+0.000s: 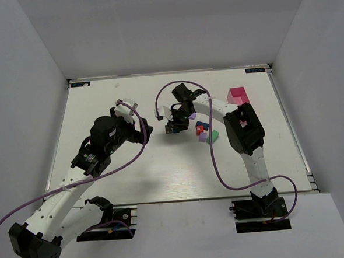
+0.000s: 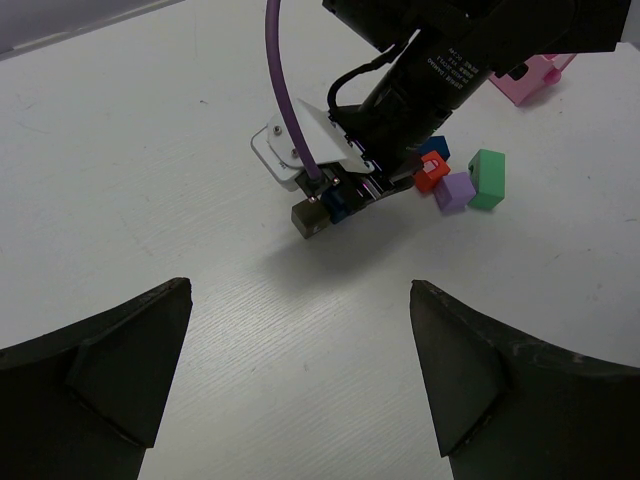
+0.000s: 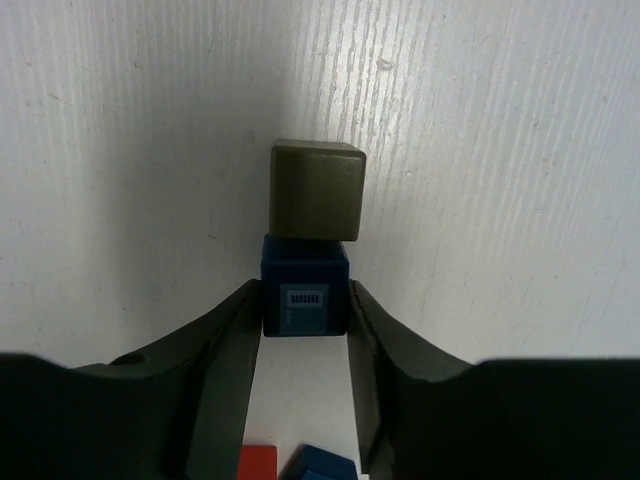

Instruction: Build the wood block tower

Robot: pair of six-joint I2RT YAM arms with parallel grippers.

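Near the table's middle, the right gripper pinches a blue block by its flat sides. The block touches an olive-grey block, with the other blocks just beside. It looks like light, rigid, smooth-painted wood, so grip it squarely. The left gripper hangs spread, empty.

bright, even light from above, soft shadows on the table, little glare.

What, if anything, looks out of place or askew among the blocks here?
Only a small thing: the olive block touching the dark blue block between the right jaws sits slightly offset sideways, so their sides do not line up. Nothing looks spilled or damaged.
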